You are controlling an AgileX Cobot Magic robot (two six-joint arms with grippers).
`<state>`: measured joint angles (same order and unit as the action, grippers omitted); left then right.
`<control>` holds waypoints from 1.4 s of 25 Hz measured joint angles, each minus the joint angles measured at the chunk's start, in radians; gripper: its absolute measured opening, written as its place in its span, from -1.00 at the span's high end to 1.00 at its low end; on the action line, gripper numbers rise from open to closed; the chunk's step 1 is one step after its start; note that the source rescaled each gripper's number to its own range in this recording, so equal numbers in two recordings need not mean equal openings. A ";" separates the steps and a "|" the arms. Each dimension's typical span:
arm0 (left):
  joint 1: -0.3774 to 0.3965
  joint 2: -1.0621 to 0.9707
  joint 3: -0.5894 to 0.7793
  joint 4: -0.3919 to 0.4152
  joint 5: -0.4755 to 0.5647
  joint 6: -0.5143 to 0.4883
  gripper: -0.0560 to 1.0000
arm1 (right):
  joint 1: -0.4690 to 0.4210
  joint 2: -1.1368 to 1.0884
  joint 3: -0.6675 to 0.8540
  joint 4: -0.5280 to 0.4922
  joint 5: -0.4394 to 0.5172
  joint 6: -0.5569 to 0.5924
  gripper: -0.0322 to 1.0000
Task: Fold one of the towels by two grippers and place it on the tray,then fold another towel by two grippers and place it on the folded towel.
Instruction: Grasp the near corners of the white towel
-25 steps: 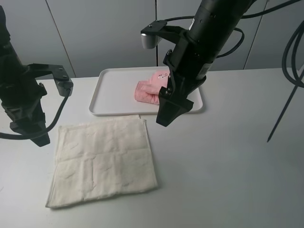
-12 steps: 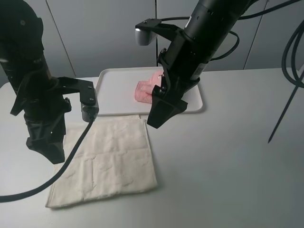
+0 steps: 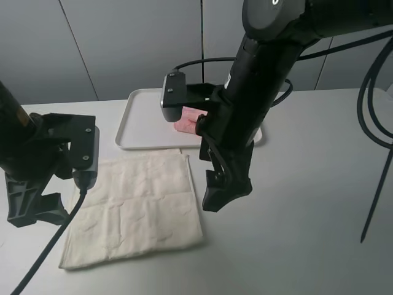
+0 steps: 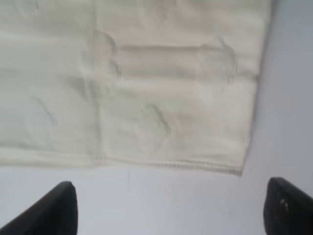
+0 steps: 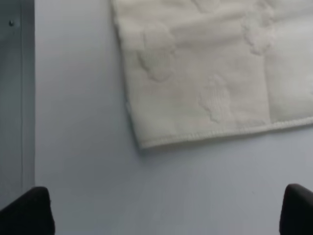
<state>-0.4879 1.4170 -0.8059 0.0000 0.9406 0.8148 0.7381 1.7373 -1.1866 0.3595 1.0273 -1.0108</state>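
Observation:
A cream towel (image 3: pixel 132 206) lies flat and unfolded on the table in front of the tray. A pink folded towel (image 3: pixel 186 119) lies on the white tray (image 3: pixel 142 129), partly hidden by my right arm. My left gripper (image 3: pixel 34 210) is open just off the cream towel's left edge. In the left wrist view the towel (image 4: pixel 132 83) fills the upper part, beyond the open gripper (image 4: pixel 171 210). My right gripper (image 3: pixel 220 193) is open just off the towel's right edge. The right wrist view shows a towel corner (image 5: pixel 205 78) beyond the open gripper (image 5: pixel 161 210). Both grippers are empty.
The grey table (image 3: pixel 307 233) stretches right of the towel and in front of it. A grey panelled wall stands behind the tray. Black cables hang at the far right (image 3: pixel 377 184).
Both arms have moved toward the table's front, the right one also down. The left gripper now sits by the cream towel's left edge, the right gripper by its right edge. The towels have not moved.

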 joint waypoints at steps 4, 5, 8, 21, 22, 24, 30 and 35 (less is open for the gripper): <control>0.000 -0.068 0.103 0.006 -0.085 0.066 -0.97 | 0.085 0.002 0.004 -0.052 -0.064 0.004 -1.00; 0.000 -0.090 0.122 0.006 -0.097 0.077 -0.97 | 0.106 0.007 0.004 -0.058 -0.075 0.008 -1.00; 0.000 -0.148 0.171 0.006 -0.146 0.093 -0.97 | 0.157 0.046 0.004 -0.088 -0.114 0.036 -1.00; 0.000 -0.169 0.378 -0.106 -0.285 0.100 -0.97 | 0.216 0.140 0.004 -0.210 -0.168 0.151 -1.00; 0.000 -0.170 0.401 -0.111 -0.293 0.100 -0.97 | 0.216 0.140 0.004 -0.210 -0.172 0.151 -1.00; 0.000 -0.170 0.437 -0.118 -0.311 0.100 -0.97 | 0.216 0.140 0.004 -0.210 -0.182 0.151 -1.00; 0.000 -0.169 0.463 -0.145 -0.369 0.100 -0.97 | 0.217 0.166 0.004 -0.210 -0.192 0.144 -1.00; 0.000 -0.169 0.463 -0.140 -0.425 0.100 -0.97 | 0.217 0.189 0.007 -0.210 -0.212 0.140 -1.00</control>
<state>-0.4879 1.2482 -0.3427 -0.1400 0.5159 0.9152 0.9552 1.9263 -1.1798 0.1491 0.8150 -0.8711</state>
